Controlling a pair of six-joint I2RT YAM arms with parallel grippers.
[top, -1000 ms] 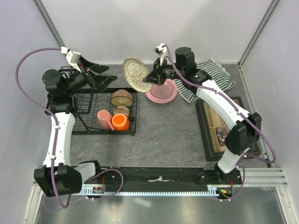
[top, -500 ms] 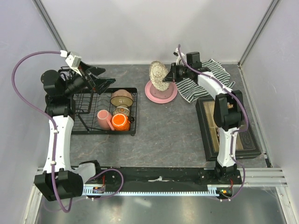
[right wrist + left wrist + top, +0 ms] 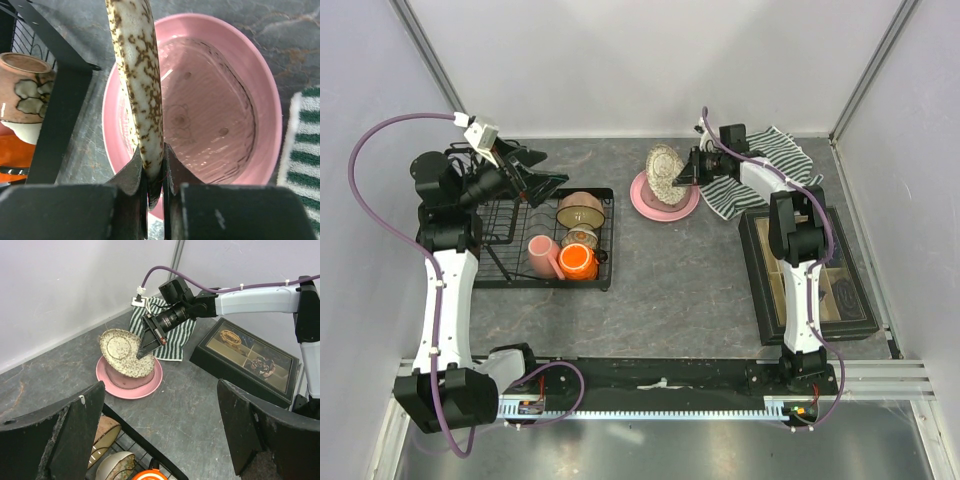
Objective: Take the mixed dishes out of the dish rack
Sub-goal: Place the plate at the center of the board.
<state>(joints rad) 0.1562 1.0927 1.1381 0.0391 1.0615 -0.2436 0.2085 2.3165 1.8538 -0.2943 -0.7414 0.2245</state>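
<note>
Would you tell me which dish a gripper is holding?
The speckled oval dish, pinched on edge by the right gripper over the pink plate; no other dish is gripped.

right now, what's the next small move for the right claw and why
Probably tilt the patterned dish down flat onto the pink plate. The right claw pinches its rim, and the dish stands on edge over the plate, so releasing now could let it topple.
</note>
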